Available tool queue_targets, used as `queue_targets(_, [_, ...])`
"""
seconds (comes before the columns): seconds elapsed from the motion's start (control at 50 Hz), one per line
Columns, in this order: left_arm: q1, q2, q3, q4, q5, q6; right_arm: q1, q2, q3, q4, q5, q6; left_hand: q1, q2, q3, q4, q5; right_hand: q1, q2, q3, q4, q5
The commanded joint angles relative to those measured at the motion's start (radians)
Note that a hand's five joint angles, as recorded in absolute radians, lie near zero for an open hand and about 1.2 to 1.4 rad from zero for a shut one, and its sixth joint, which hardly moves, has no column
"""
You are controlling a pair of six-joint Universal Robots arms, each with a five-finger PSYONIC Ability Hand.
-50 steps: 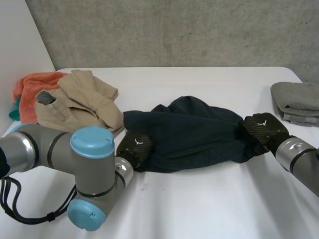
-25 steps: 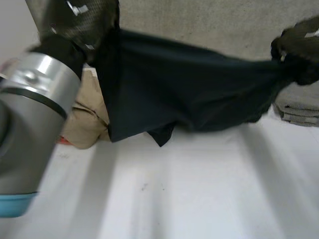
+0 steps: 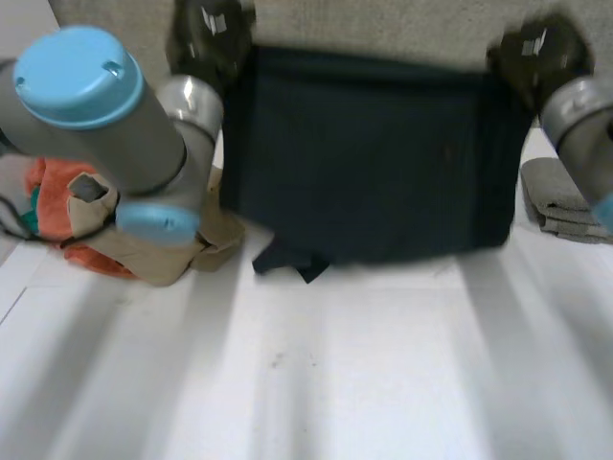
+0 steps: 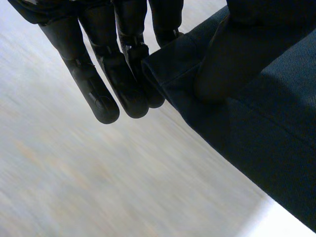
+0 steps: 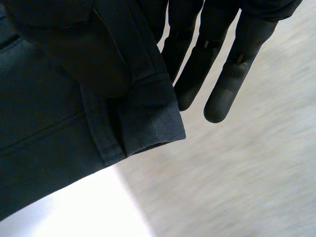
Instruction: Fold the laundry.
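The dark navy garment (image 3: 369, 153) hangs spread out flat above the white bench (image 3: 383, 383), held up by its two top corners. The left robot hand (image 3: 213, 29) has the garment's top left corner. In the left wrist view its straight fingers (image 4: 123, 84) lie behind the hemmed edge and its thumb (image 4: 217, 69) presses the cloth against them, pinching it. The right robot hand (image 3: 536, 48) has the top right corner in the same way, with the fingers (image 5: 232, 79) behind the folded hem and the thumb (image 5: 94, 54) in front. A small flap hangs off the garment's lower left edge. Whether that flap touches the bench cannot be told. Left of the garment, a beige garment (image 3: 187, 257) lies on an orange cloth (image 3: 53, 192), partly behind the left arm (image 3: 86, 67). Right of the garment is a grey folded towel (image 3: 565, 206).
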Motion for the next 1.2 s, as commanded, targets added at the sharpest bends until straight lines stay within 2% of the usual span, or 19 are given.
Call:
queue_targets(0.02, [0.041,0.011,0.138,0.351,0.076,-0.023,0.026,-0.023,-0.032,-0.588,0.043,0.102,0.267,0.198,0.202,0.195,0.217,0.283,0.216,0.206,0.198,0.212])
queue_targets(0.06, [0.041,0.03,0.138,0.375,0.079,-0.054,0.032,-0.028,-0.039,-0.625,0.046,0.111,0.267,0.198,0.202,0.195,0.217,0.283,0.216,0.206,0.198,0.212])
queue_targets(0.14, [0.037,0.075,0.086,0.354,0.077,-0.129,0.049,-0.025,-0.039,-0.566,0.046,0.113,0.267,0.198,0.202,0.195,0.217,0.283,0.216,0.206,0.198,0.212])
queue_targets(0.28, [0.038,0.131,-0.119,0.34,0.103,-0.135,0.056,0.024,0.049,-0.323,0.049,0.113,0.267,0.198,0.202,0.195,0.217,0.283,0.216,0.206,0.198,0.212])
queue_targets(0.42, [0.035,0.076,-0.359,0.279,0.163,-0.137,0.056,0.116,0.186,-0.277,0.029,0.101,0.267,0.198,0.202,0.195,0.217,0.283,0.216,0.206,0.198,0.212])
queue_targets(0.54, [0.008,-0.024,-0.491,0.117,0.151,-0.134,0.056,0.185,0.238,-0.222,0.024,0.056,0.267,0.198,0.202,0.195,0.217,0.283,0.216,0.206,0.198,0.212])
queue_targets(0.6, [-0.002,-0.018,-0.521,0.032,0.14,-0.14,0.047,0.172,0.283,-0.145,0.024,0.013,0.267,0.198,0.202,0.195,0.217,0.283,0.216,0.206,0.198,0.212])
queue_targets(0.62, [-0.005,0.008,-0.54,-0.034,0.131,-0.146,0.047,0.162,0.296,-0.125,0.024,0.003,0.267,0.198,0.202,0.195,0.217,0.283,0.216,0.206,0.198,0.212])
queue_targets(0.72, [-0.009,0.193,-0.61,-0.236,0.102,-0.161,0.043,0.054,0.384,0.04,0.02,-0.056,0.267,0.198,0.202,0.195,0.217,0.283,0.216,0.206,0.198,0.212])
queue_targets(0.8, [-0.029,0.327,-0.676,-0.376,0.102,-0.157,0.043,-0.097,0.479,0.23,0.018,-0.146,0.267,0.198,0.202,0.195,0.217,0.283,0.216,0.206,0.198,0.212])
queue_targets(0.84, [-0.052,0.384,-0.704,-0.439,0.1,-0.152,0.041,-0.196,0.555,0.355,0.02,-0.232,0.267,0.198,0.202,0.195,0.217,0.283,0.216,0.206,0.198,0.212])
queue_targets(0.9, [-0.1,0.482,-0.765,-0.617,0.102,-0.146,0.021,-0.335,0.681,0.483,0.017,-0.376,0.267,0.198,0.202,0.195,0.217,0.283,0.216,0.206,0.198,0.212])
queue_targets(0.94, [-0.127,0.526,-0.8,-0.762,0.105,-0.138,-0.011,-0.4,0.747,0.519,0.015,-0.453,0.267,0.198,0.202,0.195,0.217,0.283,0.216,0.206,0.198,0.212])
queue_targets(1.0, [-0.149,0.536,-0.808,-0.868,0.111,-0.134,-0.078,-0.488,0.835,0.531,0.003,-0.56,0.267,0.198,0.202,0.195,0.217,0.283,0.216,0.206,0.198,0.212])
queue_targets(1.06, [-0.15,0.527,-0.798,-0.832,0.106,-0.134,-0.118,-0.503,0.872,0.533,-0.029,-0.564,0.267,0.198,0.202,0.195,0.217,0.283,0.216,0.206,0.198,0.212])
queue_targets(1.2, [-0.144,0.389,-0.729,-0.597,0.099,-0.129,-0.132,-0.471,0.861,0.499,-0.098,-0.537,0.267,0.198,0.202,0.195,0.217,0.283,0.216,0.206,0.198,0.212])
